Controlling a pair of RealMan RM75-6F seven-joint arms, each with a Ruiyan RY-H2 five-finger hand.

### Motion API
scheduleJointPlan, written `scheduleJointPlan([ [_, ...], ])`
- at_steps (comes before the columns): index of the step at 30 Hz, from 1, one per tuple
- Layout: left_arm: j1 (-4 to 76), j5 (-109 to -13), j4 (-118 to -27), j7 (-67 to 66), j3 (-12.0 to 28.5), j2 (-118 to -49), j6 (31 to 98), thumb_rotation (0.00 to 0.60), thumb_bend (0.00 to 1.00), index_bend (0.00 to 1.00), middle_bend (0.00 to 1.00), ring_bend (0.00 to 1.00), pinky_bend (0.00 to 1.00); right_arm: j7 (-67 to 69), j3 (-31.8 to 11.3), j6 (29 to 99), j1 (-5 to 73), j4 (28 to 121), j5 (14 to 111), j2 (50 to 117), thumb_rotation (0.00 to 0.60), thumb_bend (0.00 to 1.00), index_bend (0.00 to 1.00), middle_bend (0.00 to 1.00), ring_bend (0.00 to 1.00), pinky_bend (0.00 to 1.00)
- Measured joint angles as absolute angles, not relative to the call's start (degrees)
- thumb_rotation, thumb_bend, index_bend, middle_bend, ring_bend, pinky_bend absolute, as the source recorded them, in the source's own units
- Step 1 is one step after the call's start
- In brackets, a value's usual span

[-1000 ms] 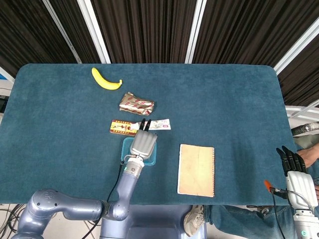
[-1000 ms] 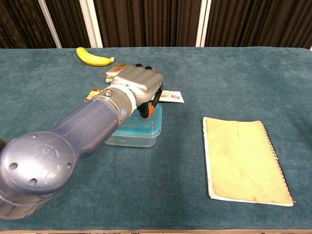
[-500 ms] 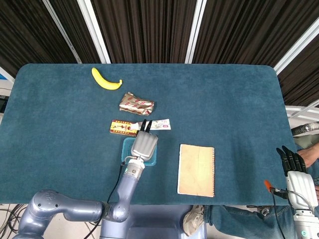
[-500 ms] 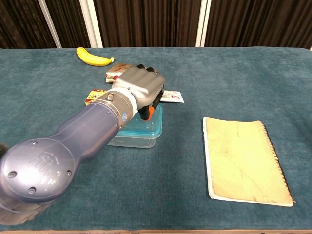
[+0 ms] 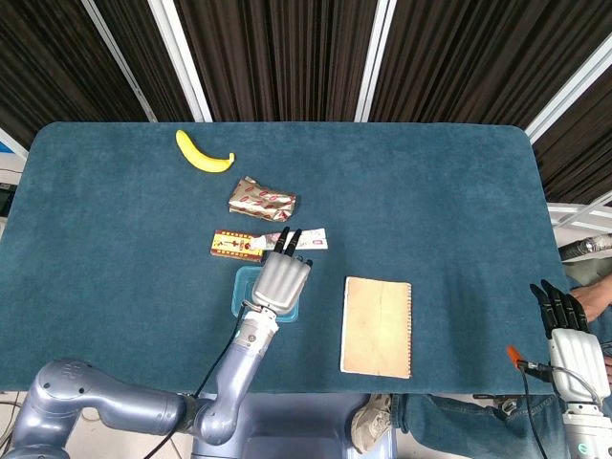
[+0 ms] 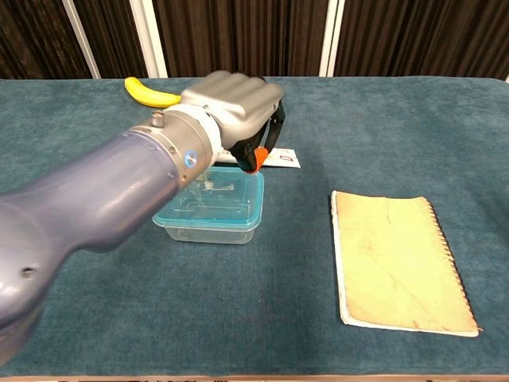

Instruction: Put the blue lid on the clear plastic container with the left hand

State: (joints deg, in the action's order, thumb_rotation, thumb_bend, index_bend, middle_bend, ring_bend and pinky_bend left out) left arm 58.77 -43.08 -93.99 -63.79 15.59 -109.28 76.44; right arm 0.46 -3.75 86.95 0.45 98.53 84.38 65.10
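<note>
The blue lid (image 6: pixel 213 200) sits on the clear plastic container (image 6: pixel 208 227) near the table's (image 5: pixel 115 239) front edge; the left hand (image 6: pixel 236 107) hovers above it, fingers loosely apart, holding nothing. The lid looks light, thin and a bit flexible — I'd press at the rim and corners, not the middle; the right hand (image 5: pixel 574 349) rests off the table's corner, fingers straight, empty.

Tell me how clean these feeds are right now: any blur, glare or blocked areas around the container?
Head view: sharp and evenly lit, but the left hand covers most of the blue lid. Chest view: the left arm fills the left side, large and slightly soft, hiding items behind it; small highlights on the clear plastic container; the notebook is crisp.
</note>
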Motion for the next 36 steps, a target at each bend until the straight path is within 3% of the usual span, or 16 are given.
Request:
scheduleJointPlan([
  [11, 55.0, -50.5, -99.2, -60.1, 6.6, -103.8, 75.1, 0.6, 0.49, 0.63, 0.54, 0.02, 0.0, 0.3, -3.8, 87.1, 0.4, 98.5, 84.4, 65.2, 0.6, 0.27, 0.02, 0.0, 0.0, 0.0],
  [27, 52.6, -59.1, -96.4, -48.9, 1.5, -97.6, 65.4, 0.6, 0.49, 0.63, 0.54, 0.02, 0.0, -0.3, -3.8, 87.0, 0.4, 98.5, 84.1, 65.3, 0.6, 0.27, 0.02, 0.0, 0.0, 0.0],
  [36, 51.9, -60.9, -94.3, -47.8, 0.8, -98.0, 63.5, 0.6, 0.49, 0.63, 0.54, 0.02, 0.0, -0.2, -3.9, 86.9, 0.4, 98.5, 83.9, 65.3, 0.6, 0.27, 0.02, 0.0, 0.0, 0.0],
])
